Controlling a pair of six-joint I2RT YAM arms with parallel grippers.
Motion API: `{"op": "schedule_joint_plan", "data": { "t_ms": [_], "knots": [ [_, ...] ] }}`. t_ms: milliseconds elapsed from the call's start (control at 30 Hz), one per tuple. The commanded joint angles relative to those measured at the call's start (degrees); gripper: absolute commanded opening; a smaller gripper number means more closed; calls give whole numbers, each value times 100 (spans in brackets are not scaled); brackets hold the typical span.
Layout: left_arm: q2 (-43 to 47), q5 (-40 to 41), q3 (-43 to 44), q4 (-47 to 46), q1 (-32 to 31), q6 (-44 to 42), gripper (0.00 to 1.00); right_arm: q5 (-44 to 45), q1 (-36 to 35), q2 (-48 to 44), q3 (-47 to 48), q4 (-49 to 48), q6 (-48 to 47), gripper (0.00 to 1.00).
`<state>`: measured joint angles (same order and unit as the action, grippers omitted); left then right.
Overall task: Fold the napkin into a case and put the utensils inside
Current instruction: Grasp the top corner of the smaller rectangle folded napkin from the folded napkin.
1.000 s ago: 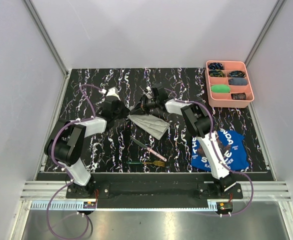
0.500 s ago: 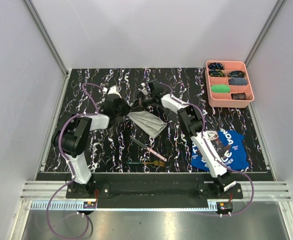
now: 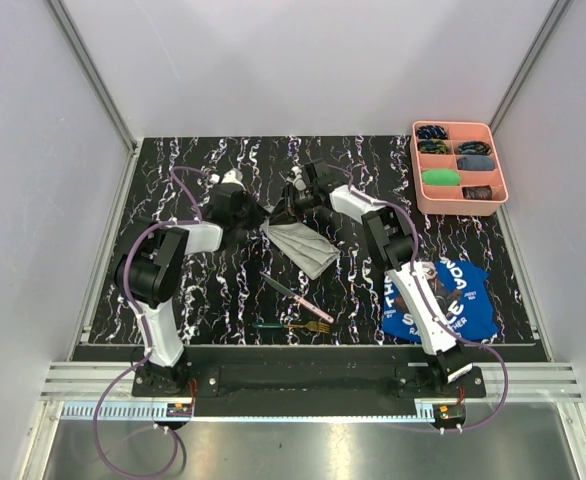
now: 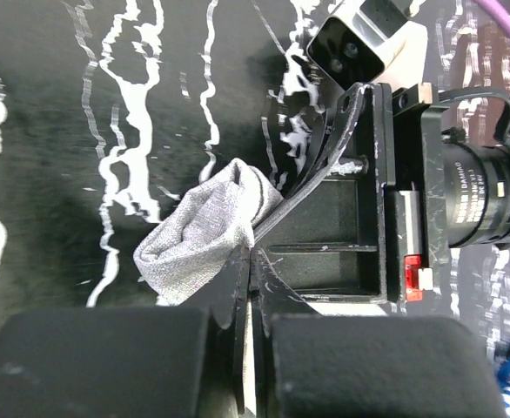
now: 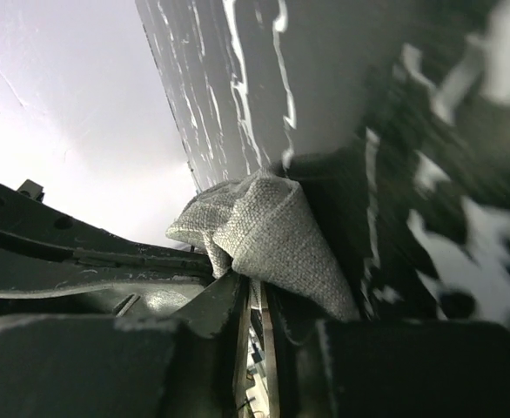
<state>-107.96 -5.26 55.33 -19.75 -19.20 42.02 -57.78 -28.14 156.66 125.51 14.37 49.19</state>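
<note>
The light grey napkin (image 3: 305, 248) lies folded in a narrow layered strip mid-table, its far corner lifted between both grippers. My left gripper (image 3: 256, 213) is shut on that corner; the left wrist view has the cloth (image 4: 194, 239) bunched at the closed tips (image 4: 251, 253). My right gripper (image 3: 281, 212) faces it tip to tip. Its jaws (image 5: 257, 280) stand a narrow slit apart with the napkin (image 5: 272, 231) still pinched at the tips. The pink-handled knife (image 3: 299, 298) and the green-handled fork (image 3: 291, 326) lie on the table in front of the napkin.
A pink compartment tray (image 3: 418, 178) with small items stands at the back right. A blue printed cloth (image 3: 463, 305) lies at the front right, under the right arm. The table is black with white marbling, with walls on three sides.
Both grippers have drawn closer together at the napkin's far corner, the left one moving right and back. The napkin has shifted slightly right. The right jaws have eased slightly apart.
</note>
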Motion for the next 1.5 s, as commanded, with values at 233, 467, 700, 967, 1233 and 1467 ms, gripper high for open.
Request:
{"op": "schedule_joint_plan", "data": {
  "t_ms": [233,467,700,967,1233,1467],
  "knots": [
    [-112,-362,-312,-55,-93,316,0,513,-25,-979,-748,338,-472,27],
    [38,-353,-409,-99,-93,245,0,531,19,-1278,-967,277,-437,25],
    [82,-380,-497,-161,-93,236,0,425,89,-1436,-1248,-30,-305,17],
    [73,-432,-532,-231,-93,219,0,390,204,-1761,-1705,-488,-111,25],
    [205,-380,-585,-196,-93,193,0,337,300,-1858,-1943,-593,-102,26],
    [310,-371,-611,-214,-93,228,0,364,300,-1657,-1987,-672,-111,2]
  ]
}}
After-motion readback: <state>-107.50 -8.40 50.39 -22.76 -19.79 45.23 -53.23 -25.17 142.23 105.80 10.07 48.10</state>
